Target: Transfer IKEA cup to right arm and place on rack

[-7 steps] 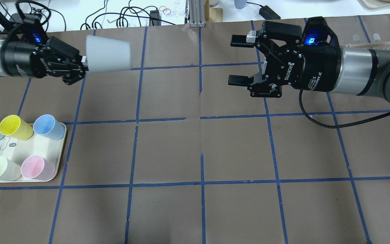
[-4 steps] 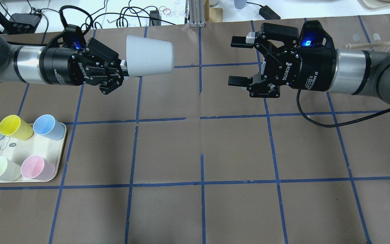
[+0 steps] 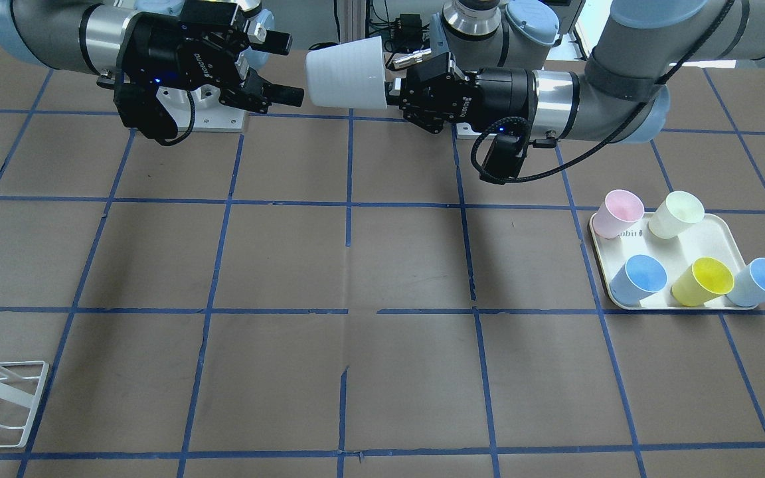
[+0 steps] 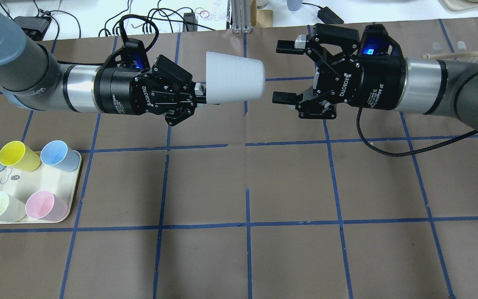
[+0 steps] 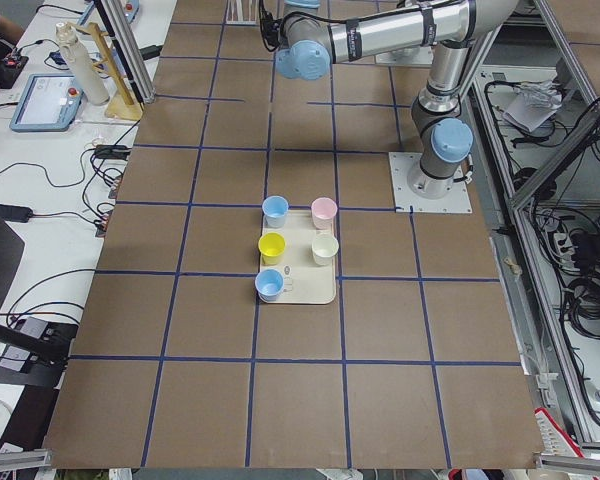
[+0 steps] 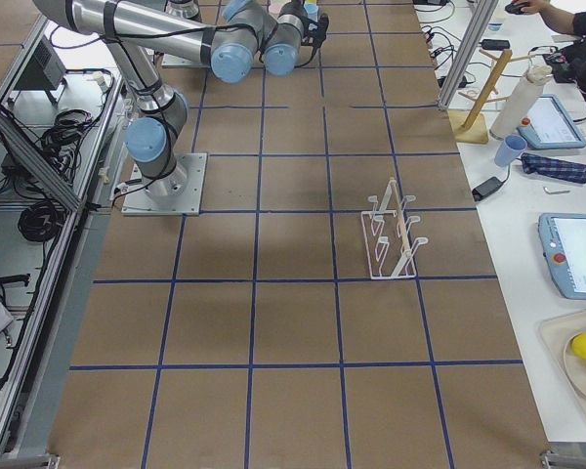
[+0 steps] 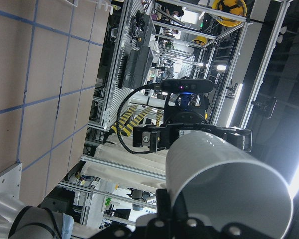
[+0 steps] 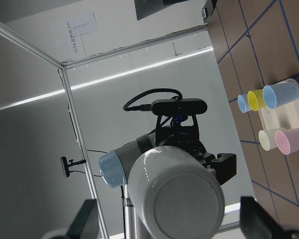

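The table [image 4: 288, 182] is flat, covered in matte brown paper with a grid of blue tape. Above its far side the left arm [image 4: 35, 87] and right arm [image 4: 450, 91], both silver tubes with light-blue caps, reach level toward each other. The rack [image 6: 393, 234], thin white wire with slanted rods, stands on the right half, well apart from both. A cream tray [image 4: 27, 178] with rounded corners holds five pastel tumblers [image 4: 58, 155] near the left edge.

The black left gripper [image 4: 199, 89] is clamped on the rim wall of the IKEA cup [image 4: 235, 79]. This smooth, pale grey, tapered cup lies horizontal in the air with its narrow base toward the right gripper [image 4: 282, 71]. That gripper's jaws are spread wide, and the base sits just short of its fingertips, not touching.
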### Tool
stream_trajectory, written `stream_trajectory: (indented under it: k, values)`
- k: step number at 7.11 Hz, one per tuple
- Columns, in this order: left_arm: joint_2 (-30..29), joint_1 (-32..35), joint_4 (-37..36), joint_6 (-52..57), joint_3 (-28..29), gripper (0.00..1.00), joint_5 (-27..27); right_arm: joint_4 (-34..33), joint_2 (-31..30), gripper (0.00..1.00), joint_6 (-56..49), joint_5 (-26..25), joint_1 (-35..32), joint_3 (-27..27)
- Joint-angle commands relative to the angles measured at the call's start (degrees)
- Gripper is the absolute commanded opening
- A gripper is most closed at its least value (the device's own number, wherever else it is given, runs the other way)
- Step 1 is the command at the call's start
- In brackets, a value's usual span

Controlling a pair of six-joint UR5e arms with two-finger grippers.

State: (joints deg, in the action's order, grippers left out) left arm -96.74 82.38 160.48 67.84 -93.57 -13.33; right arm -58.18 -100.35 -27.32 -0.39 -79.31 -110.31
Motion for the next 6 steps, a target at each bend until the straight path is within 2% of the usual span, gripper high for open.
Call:
stream_trajectory:
  k: [1, 5, 6]
  values:
    - [0.3, 0.2, 0.1, 0.3, 0.0, 0.0, 0.2, 1.2, 0.0, 1.0, 0.4, -0.2, -0.2, -0.3]
    - [0.4, 0.2, 0.2, 1.6, 0.0, 0.0, 0.2, 3.1, 0.2, 1.0, 0.8, 0.2, -2.9, 0.0]
    - [0.5, 0.2, 0.3, 1.6, 0.0, 0.0, 0.3, 3.2, 0.2, 0.97, 2.1, 0.1, -2.9, 0.1]
